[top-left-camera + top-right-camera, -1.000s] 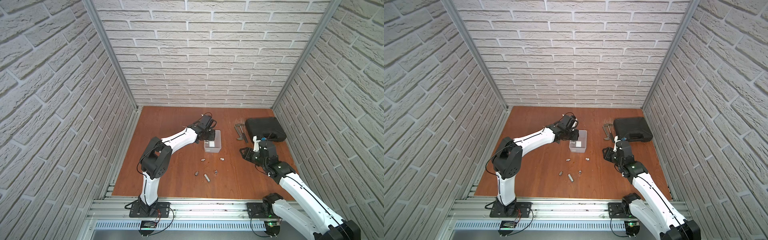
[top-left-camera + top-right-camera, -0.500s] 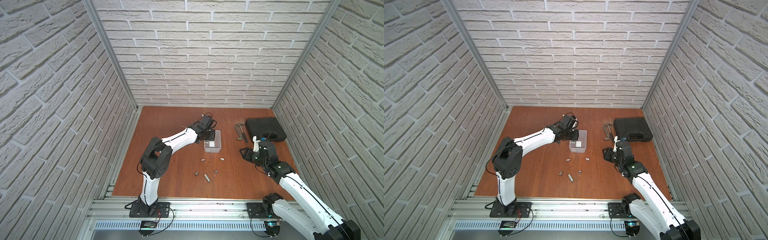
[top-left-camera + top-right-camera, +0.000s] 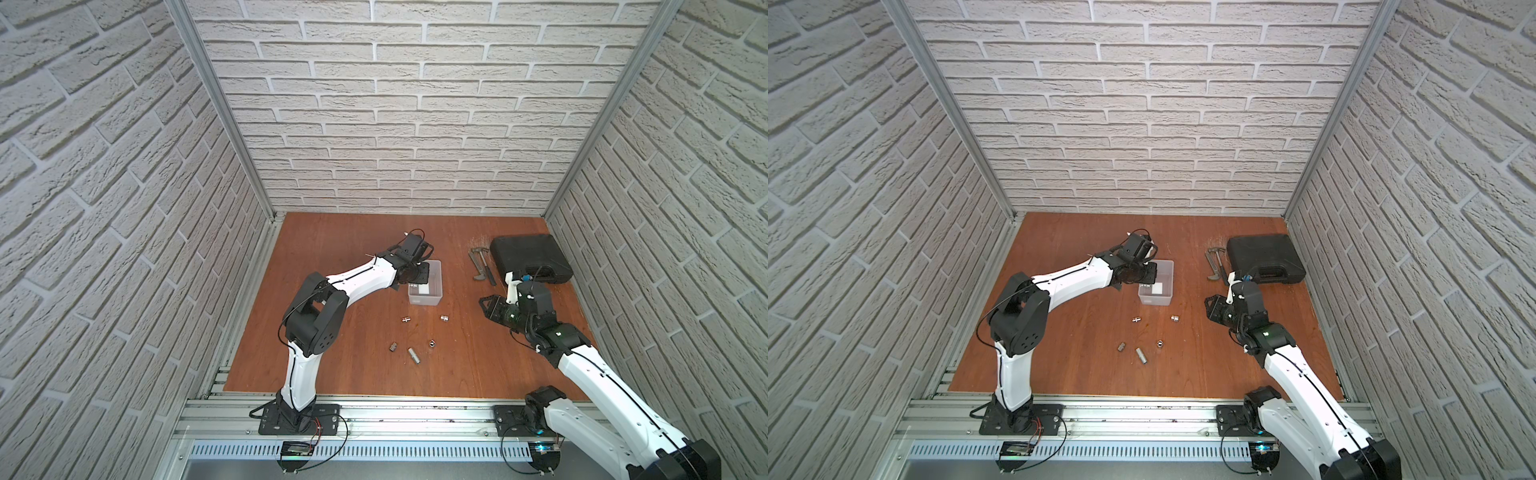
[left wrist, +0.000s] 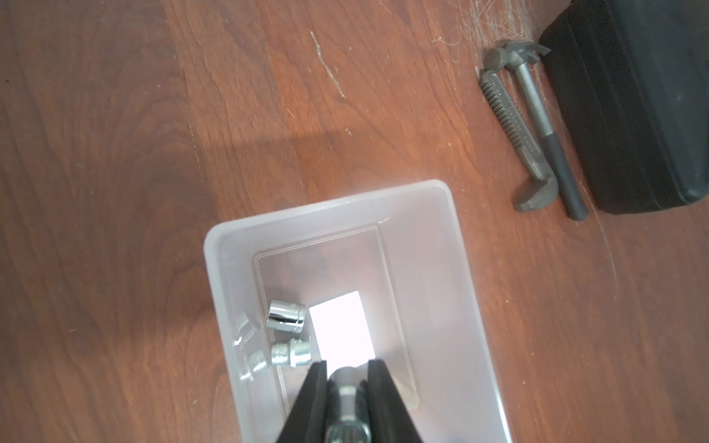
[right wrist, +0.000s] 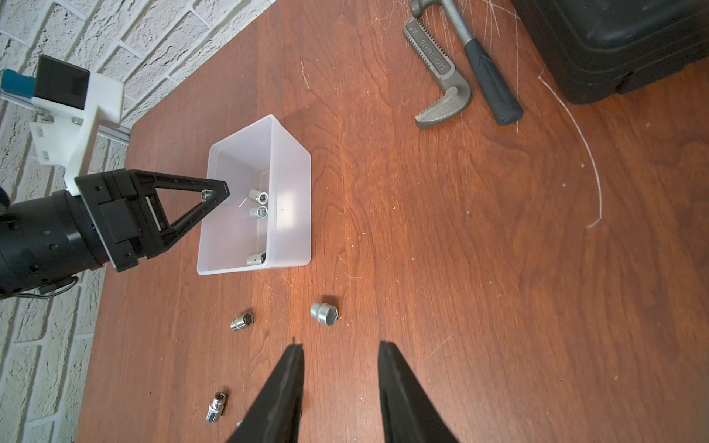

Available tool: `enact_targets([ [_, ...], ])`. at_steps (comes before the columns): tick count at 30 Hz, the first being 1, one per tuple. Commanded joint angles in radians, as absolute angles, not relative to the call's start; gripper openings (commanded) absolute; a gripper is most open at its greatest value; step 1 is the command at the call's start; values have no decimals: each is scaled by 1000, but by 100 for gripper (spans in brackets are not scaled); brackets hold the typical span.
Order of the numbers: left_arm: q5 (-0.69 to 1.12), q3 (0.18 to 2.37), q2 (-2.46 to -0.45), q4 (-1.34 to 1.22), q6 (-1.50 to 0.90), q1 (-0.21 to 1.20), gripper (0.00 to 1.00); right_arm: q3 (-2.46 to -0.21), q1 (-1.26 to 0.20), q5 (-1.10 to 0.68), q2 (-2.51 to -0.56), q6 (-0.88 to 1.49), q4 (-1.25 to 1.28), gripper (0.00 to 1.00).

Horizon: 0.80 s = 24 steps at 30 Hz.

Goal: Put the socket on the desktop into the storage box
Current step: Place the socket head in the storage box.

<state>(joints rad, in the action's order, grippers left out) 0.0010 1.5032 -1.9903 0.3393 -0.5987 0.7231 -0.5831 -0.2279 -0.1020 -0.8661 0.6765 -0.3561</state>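
**Desktop** (image 4: 115,115): reddish-brown wood-grain board, smooth, slight sheen, with fine pale scratches towards its far right corner; **storage box** (image 4: 460,268): thin translucent plastic, frosted, smooth; **sockets** (image 4: 286,316) inside it and **loose sockets** (image 5: 324,314) on the board: bright chromed metal, mirror-glossy; **socket** (image 4: 345,387) between the **left gripper** (image 4: 347,362) **fingers** (image 4: 310,402): the same polished metal, the fingers matt black plastic; **pipe wrench** (image 4: 506,115): dull grey cast metal, ridged; **hammer** (image 4: 528,90): matt grey metal, matt black grip; **tool case** (image 4: 633,115): matt black plastic; **walls** (image 3: 415,124): rough white brick relief.
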Motion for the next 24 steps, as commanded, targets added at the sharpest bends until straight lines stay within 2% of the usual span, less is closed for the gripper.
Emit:
enact_targets([
  [1, -23, 1496, -1997, 316, -599, 729, 32, -578, -220, -94, -867, 667, -337, 38],
  [4, -32, 1503, -1987, 320, -593, 730, 41, -578, -221, -94, -866, 664, -341, 38],
  [9, -53, 1502, -1945, 322, -571, 749, 47, -594, -221, -93, -866, 652, -360, 38],
  [17, -128, 1449, -1791, 337, -528, 781, 47, -617, -247, -85, -861, 604, -413, 40],
  [24, -214, 1192, -1500, 300, -508, 795, 47, -623, -373, 8, -841, 577, -460, 40],
])
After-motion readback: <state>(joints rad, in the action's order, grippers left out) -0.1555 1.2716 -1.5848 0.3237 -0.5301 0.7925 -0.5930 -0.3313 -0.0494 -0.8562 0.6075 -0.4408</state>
